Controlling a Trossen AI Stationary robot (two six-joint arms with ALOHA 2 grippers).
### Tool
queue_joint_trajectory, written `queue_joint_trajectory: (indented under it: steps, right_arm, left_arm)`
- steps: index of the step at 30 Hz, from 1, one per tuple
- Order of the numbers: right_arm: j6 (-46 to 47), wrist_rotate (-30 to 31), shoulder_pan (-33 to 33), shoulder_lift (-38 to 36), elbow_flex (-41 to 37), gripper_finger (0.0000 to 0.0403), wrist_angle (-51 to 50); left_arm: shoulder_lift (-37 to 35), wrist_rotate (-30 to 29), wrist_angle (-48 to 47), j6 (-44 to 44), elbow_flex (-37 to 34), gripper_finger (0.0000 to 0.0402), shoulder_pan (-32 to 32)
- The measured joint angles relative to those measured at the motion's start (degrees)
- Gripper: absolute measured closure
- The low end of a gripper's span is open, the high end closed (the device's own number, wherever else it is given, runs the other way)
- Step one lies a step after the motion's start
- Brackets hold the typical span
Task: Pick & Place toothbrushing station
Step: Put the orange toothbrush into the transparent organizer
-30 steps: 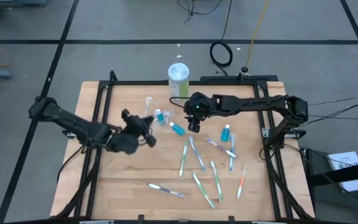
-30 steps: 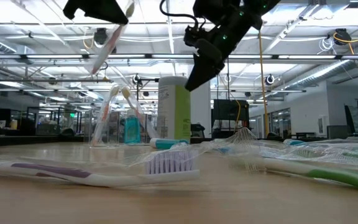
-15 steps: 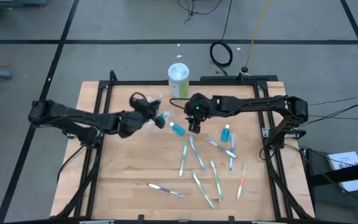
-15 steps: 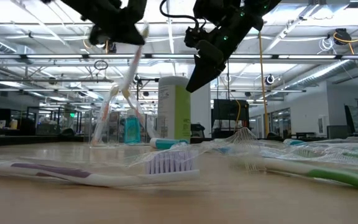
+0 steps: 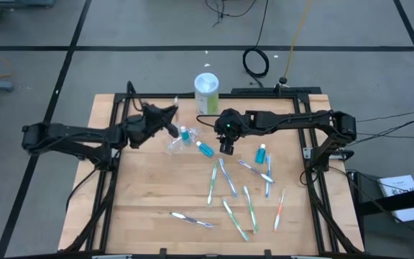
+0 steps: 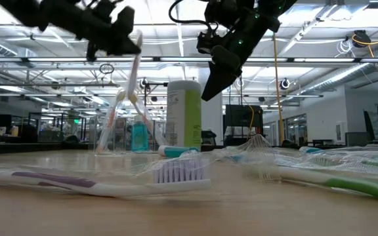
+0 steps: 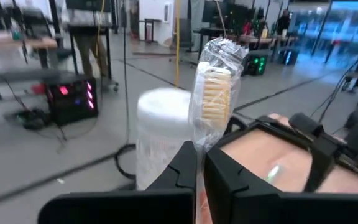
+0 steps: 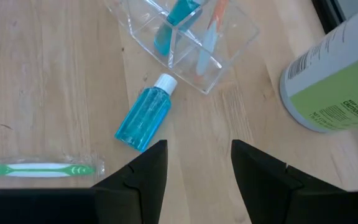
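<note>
Nearest us in the low view lies a wrapped toothbrush [image 6: 176, 174] on the desk [image 6: 254, 210], purple bristles up; we judge these light, stiff in the handle but slippery in their crinkly film, best pinched at mid-handle where the wrap is tight.

In the high view, more toothbrushes [image 5: 228, 188] are scattered over the lower middle of the frame. Above them lie two blue bottles [image 5: 205, 149], small and likely to roll.

At upper centre the left tool [image 5: 165, 117] is clenched on a wrapped brush [image 7: 212, 93], held beside the clear holder [image 5: 178, 137]. The right tool [image 5: 226, 146] hangs released over the desk, jaws spread.

Farthest stands the white and green bottle [image 5: 206, 93].

The left wrist view alone shows the grip: fingers [image 7: 185, 174] closed high on the handle, head up. The right wrist view alone shows the holder's [image 8: 185, 34] compartments, with a blue bottle and an orange brush already in. The low view shows heights, hidden from above.
</note>
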Motion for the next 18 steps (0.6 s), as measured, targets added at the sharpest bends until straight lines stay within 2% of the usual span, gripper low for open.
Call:
queue_joint_trajectory:
  steps: [3,5,9,13,18]
  right_arm:
    - [-0.04,0.00,0.00,0.01,0.00,0.0232,0.02]
    - [-0.07,0.01,0.00,0.02,0.00,0.0232,0.06]
    - [-0.15,0.00,0.00,0.02,0.00,0.0232,0.09]
    - [-0.17,0.02,0.00,0.02,0.00,0.0232,0.52]
    - [-0.20,0.02,0.00,0.02,0.00,0.0232,0.72]
  left_arm:
    - [0.56,0.28,11.38,-0.45,-6.94,0.0395,-1.69]
    - [1.79,-1.42,14.98,0.28,-8.97,0.0395,-4.06]
    - [1.93,-11.13,11.37,0.59,-10.07,0.0397,-8.77]
    - [1.96,-18.17,7.37,0.50,-10.02,0.0395,-12.27]
    - [3.18,-20.14,0.85,-9.04,-10.02,0.0395,-13.39]
